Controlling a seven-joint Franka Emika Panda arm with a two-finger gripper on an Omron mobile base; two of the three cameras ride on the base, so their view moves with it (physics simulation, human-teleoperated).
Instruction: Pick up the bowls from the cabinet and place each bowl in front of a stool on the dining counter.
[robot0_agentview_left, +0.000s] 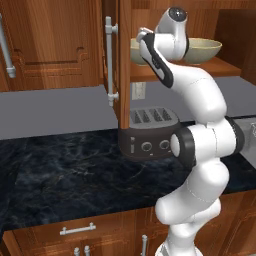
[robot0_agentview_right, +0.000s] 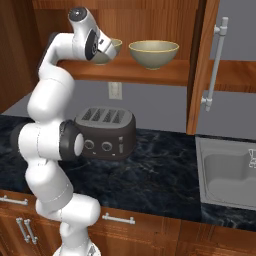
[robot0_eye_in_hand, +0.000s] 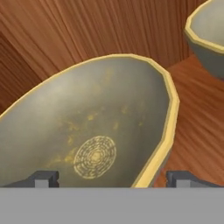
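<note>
Two olive-beige bowls with yellow rims stand on the shelf of the open wall cabinet (robot0_agentview_right: 150, 75). The left bowl (robot0_eye_in_hand: 96, 127) is close up in the hand view. My gripper (robot0_eye_in_hand: 113, 179) is open and straddles this bowl's rim, one fingertip (robot0_eye_in_hand: 43, 178) inside and the other fingertip (robot0_eye_in_hand: 183, 178) outside above the shelf. In the base views, the hand (robot0_agentview_right: 105, 46) covers part of that bowl (robot0_agentview_right: 115, 47), which also shows as the bowl (robot0_agentview_left: 134, 50). The second bowl (robot0_agentview_right: 154, 54), (robot0_agentview_left: 204, 50), (robot0_eye_in_hand: 210, 30) stands free to its right. The dining counter is out of view.
The cabinet door (robot0_agentview_left: 122, 65) with a long silver handle (robot0_agentview_left: 110, 60) stands open to the left of the hand. A dark toaster (robot0_agentview_right: 107, 132) sits on the black counter (robot0_agentview_left: 60, 165) under the shelf. A sink (robot0_agentview_right: 227, 175) lies at the right.
</note>
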